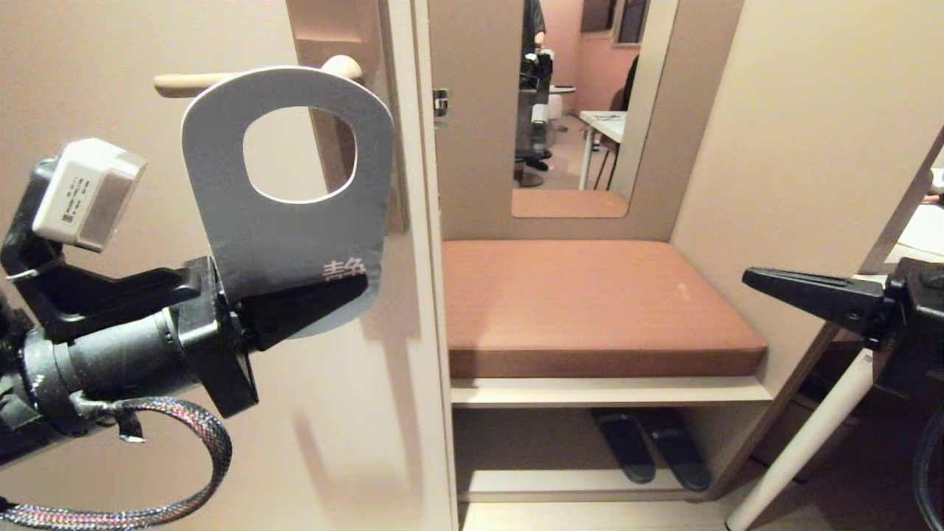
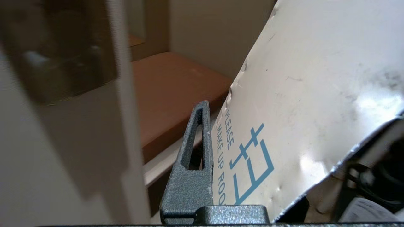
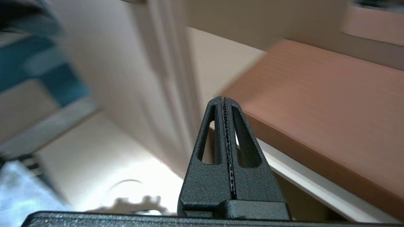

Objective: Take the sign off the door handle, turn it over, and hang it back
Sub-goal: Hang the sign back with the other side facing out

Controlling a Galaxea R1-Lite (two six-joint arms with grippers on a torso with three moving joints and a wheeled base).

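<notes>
Head view: sign (image 1: pixel 284 221) clamped by its lower end in left end effector (image 1: pixel 310 306), held upright before the door, hole level with and just below door handle (image 1: pixel 221 81); already off the lever. Right end effector (image 1: pixel 804 287) off to the right, well apart, beside cushioned seat (image 1: pixel 590 302).

Left wrist view: sign's (image 2: pixel 309 104) white "PLEASE MAKE UP ROOM" face pinched against one finger (image 2: pixel 192 164).

Right wrist view: right end effector (image 3: pixel 224 104) closed tight, empty.

Step judged: taking sign off. Next: draw sign back away from door handle, still held
</notes>
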